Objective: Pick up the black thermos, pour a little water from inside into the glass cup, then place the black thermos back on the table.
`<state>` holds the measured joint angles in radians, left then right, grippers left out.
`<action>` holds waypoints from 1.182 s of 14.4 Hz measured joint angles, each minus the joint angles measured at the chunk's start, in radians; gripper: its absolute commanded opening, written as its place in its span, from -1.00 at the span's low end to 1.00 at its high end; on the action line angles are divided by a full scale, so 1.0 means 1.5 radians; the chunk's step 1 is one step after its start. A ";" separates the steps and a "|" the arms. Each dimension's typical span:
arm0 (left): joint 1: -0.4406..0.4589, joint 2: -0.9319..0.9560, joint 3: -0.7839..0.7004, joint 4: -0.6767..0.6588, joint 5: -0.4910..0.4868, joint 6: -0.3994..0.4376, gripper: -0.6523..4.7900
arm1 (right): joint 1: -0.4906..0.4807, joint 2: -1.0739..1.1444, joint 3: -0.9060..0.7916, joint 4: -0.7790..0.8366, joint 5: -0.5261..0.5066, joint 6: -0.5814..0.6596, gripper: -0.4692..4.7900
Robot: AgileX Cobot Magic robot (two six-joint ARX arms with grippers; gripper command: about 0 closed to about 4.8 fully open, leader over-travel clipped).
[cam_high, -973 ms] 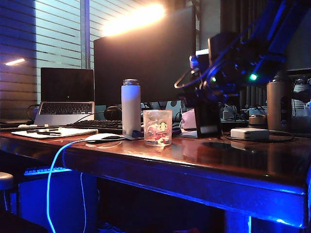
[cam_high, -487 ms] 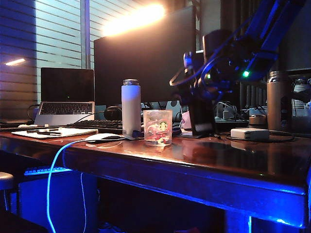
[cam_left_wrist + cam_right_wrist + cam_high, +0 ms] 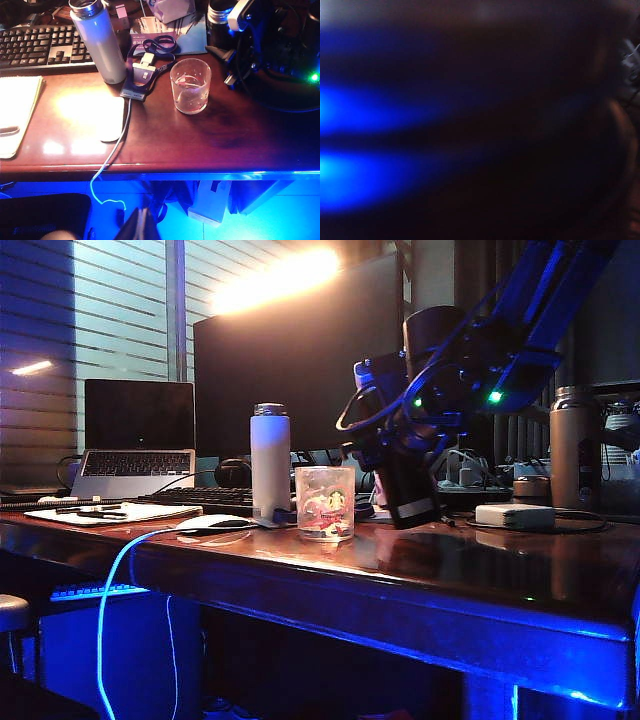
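- Leftward across the exterior view, the black thermos (image 3: 412, 455) has travelled toward the glass cup (image 3: 324, 502) and now hangs tilted, base lifted off the table (image 3: 420, 575), right of centre.
- Right gripper (image 3: 420, 425) is clamped around the thermos mid-body; the right wrist view is only dark blur.
- Glass cup stands upright at centre, just right of the white bottle (image 3: 269, 461).
- Left gripper is outside the exterior view, its fingers shut on nothing.
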<state>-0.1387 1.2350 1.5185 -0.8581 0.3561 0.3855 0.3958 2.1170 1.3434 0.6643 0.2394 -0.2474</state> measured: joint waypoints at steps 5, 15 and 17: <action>0.000 0.000 0.000 -0.001 0.000 0.000 -0.68 | -0.001 0.000 0.000 0.000 0.002 -0.041 -0.73; 0.000 0.000 0.000 -0.005 0.000 0.000 -0.68 | 0.012 0.000 0.028 -0.027 0.001 -0.092 -0.73; 0.000 0.000 0.000 -0.005 0.000 0.000 -0.68 | 0.012 0.000 0.036 -0.038 0.001 -0.097 -0.73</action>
<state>-0.1383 1.2350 1.5185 -0.8654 0.3561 0.3855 0.4141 2.1170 1.3972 0.6067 0.2401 -0.3935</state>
